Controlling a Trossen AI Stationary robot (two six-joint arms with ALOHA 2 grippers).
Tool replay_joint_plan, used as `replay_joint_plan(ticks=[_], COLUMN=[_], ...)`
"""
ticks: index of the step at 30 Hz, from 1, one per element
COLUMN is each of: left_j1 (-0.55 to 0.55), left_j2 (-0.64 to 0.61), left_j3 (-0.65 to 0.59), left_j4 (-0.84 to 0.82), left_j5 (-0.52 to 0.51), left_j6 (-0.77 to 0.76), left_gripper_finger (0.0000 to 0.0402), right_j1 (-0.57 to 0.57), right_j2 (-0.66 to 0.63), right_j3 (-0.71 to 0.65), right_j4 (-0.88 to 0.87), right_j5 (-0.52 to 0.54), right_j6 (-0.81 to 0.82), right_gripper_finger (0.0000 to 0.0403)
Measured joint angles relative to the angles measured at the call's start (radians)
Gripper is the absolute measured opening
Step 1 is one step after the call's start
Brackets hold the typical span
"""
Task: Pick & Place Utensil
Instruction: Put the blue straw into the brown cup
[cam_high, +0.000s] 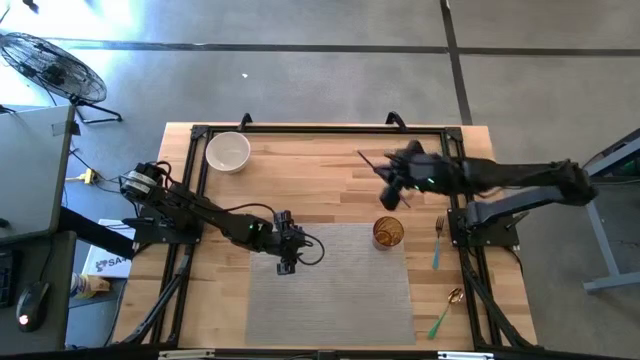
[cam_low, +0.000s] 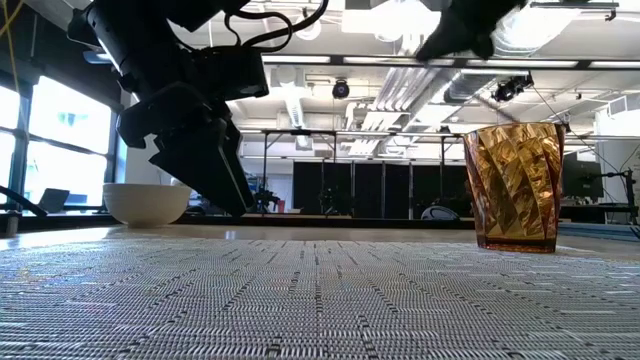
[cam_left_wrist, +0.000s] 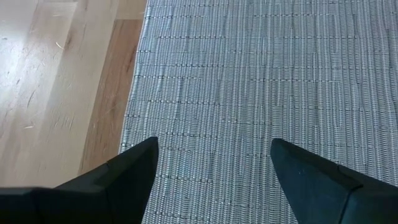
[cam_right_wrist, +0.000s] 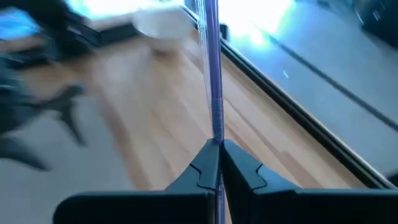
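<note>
High view: the right claw (cam_high: 391, 172) hangs over the far right part of the desk (cam_high: 330, 160), its fingers pressed together on a thin dark utensil (cam_high: 372, 164) that juts out toward the far edge. Which kind of utensil it is cannot be made out from above. Right wrist view confirms the grip: both fingers meet on a slim shaft (cam_right_wrist: 213, 81), its upper end cut off by the frame and its lower end hidden between the fingers. An amber cup (cam_high: 388, 233) stands at the far right corner of the grey mat (cam_high: 330, 290), just nearer than that claw. In the low view the cup (cam_low: 512, 185) is upright; the right claw is largely cropped at the top.

The left claw (cam_high: 287, 262) hovers over the mat's left edge, fingers apart and holding nothing; the left wrist view shows bare mat between its fingertips (cam_left_wrist: 140, 162).

A white bowl (cam_high: 228, 152) sits near the far left corner. A fork with a teal handle (cam_high: 438, 243) and a gold spoon with a teal handle (cam_high: 446, 310) lie along the right edge, off the mat.
</note>
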Motion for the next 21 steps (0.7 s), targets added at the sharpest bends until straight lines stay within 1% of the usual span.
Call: replay_joint_plan(ticks=[4, 9, 10, 14, 17, 21], left_j1=[0.000, 0.000, 0.000, 0.000, 0.000, 0.000], left_j2=[0.000, 0.000, 0.000, 0.000, 0.000, 0.000], left_j3=[0.000, 0.000, 0.000, 0.000, 0.000, 0.000], left_j4=[0.001, 0.003, 0.003, 0.004, 0.004, 0.006], left_j5=[0.000, 0.001, 0.001, 0.001, 0.001, 0.001], left_j6=[0.000, 0.000, 0.000, 0.000, 0.000, 0.000], left_gripper_finger=[0.0305, 0.0305, 0.0305, 0.0305, 0.0305, 0.0305], right_j1=[0.142, 0.304, 0.329, 0.396, 0.413, 0.426], right_j2=[-0.059, -0.056, -0.054, -0.060, -0.074, -0.102], right_j3=[0.000, -0.002, -0.015, -0.171, -0.313, -0.461], right_j4=[0.049, 0.146, 0.195, 0.483, 0.676, 0.845], right_j5=[0.070, 0.142, 0.149, 0.149, 0.095, 0.052], right_j6=[-0.002, -0.081, -0.093, -0.176, -0.186, -0.182], right_gripper_finger=[0.0007, 0.0004, 0.0003, 0.0004, 0.0006, 0.0003])
